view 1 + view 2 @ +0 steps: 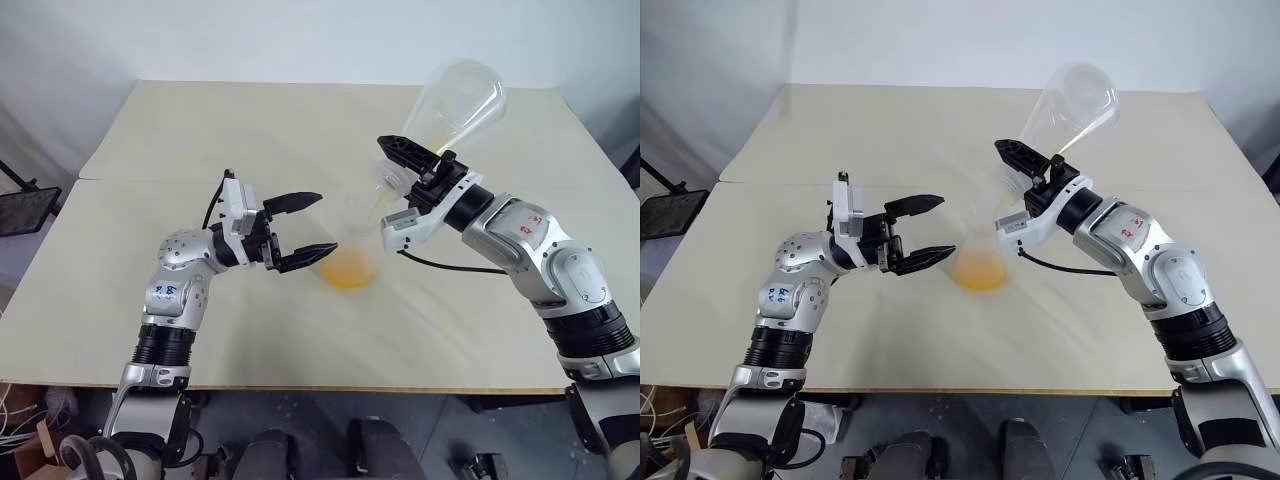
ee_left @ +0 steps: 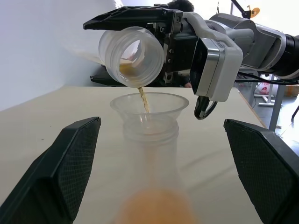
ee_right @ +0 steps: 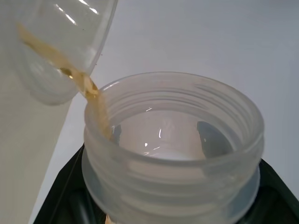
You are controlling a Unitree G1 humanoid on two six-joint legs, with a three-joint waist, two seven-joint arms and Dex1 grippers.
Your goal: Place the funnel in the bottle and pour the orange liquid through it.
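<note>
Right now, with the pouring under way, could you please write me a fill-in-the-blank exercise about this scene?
1. The right gripper holds the tilted flask by its ____.
2. The thin stream falls into the ____ that sits in the bottle.
3. The orange liquid has pooled at the bottle's ____.
4. The left gripper's fingers stand ____ beside the bottle.

Missing words: neck; funnel; bottom; open

pale wooden table (image 1: 200, 130) (seam across), grey wall (image 1: 80, 40)

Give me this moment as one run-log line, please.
phase: pouring | right gripper: shut on tilted flask | orange liquid: thin stream into funnel seated in bottle | left gripper: open, flanking bottle
</note>
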